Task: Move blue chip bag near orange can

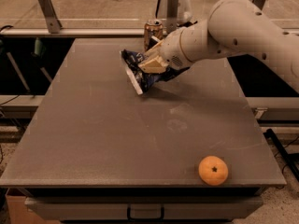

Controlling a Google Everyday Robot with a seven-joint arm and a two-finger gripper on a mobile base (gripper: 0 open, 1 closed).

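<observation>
Currently, in the single camera view, I judge the carry step to be in hand and close to its end. The tool [148, 69] is at the far middle of the tabletop [93, 125], clamped on the blue chip bag [134, 59], with its fingers pinching the bag's middle. The bag hangs at a slant. Its lowest corner is close above the surface, and I cannot tell whether it touches.

The orange can [153, 31] stands upright at the far edge of the tabletop, just behind the tool and slightly to its right. Bag and can are near each other but apart. The arm [233, 27] reaches in from the right, with its wrist close beside the can.

Next move, in my assessment:
- Lower the bag until it lies on the tabletop just in front of the can.
- Part the fingers and lift the tool clear, away from the can. The wrist's closeness makes a knock the main risk.

Condition of the bag: dark navy foil, crinkled and bunched where it is gripped, with pale lettering on its face. A white sealed edge runs down its lower left side. It is noticeably wider than the can, and I expect it to slump flat once released.

An orange fruit [213, 170] sits at the near right, well apart and not concerned.
</observation>
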